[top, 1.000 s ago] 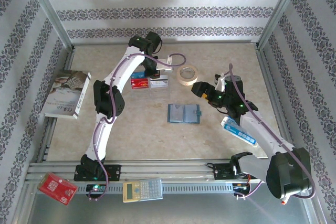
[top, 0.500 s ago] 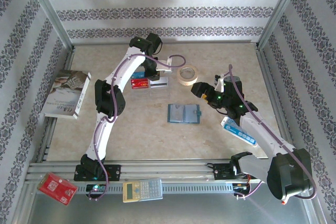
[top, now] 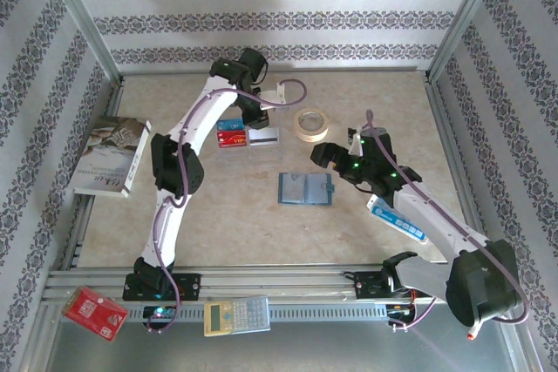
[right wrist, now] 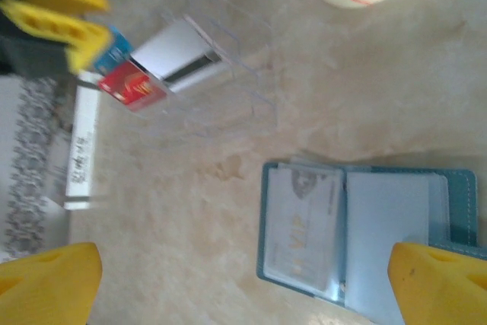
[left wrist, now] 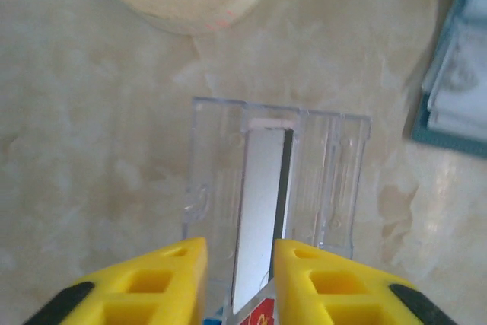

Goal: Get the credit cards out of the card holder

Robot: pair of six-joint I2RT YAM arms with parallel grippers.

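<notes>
The teal card holder (top: 305, 189) lies open on the table, and a pale card marked VIP (right wrist: 303, 226) sits in its left panel. My right gripper (top: 324, 156) hovers just above and right of it, wide open (right wrist: 240, 258) and holding nothing. Three credit cards lie behind it: red (top: 230, 138), blue (top: 229, 125) and silver-grey (top: 263, 137). The silver-grey card (left wrist: 262, 203) rests in a clear plastic rack (left wrist: 335, 180). My left gripper (left wrist: 240, 264) hangs over the near end of that card, fingers apart and off it.
A tape roll (top: 309, 124) lies right of the cards. A book (top: 109, 156) leans at the left wall. A blue-and-white packet (top: 397, 218) lies under the right arm. A red patterned board (top: 94, 313) and a calculator (top: 236, 315) rest on the front rail.
My left gripper has begun to open above the silver-grey card. My right gripper has shifted left, closer to the card holder.
</notes>
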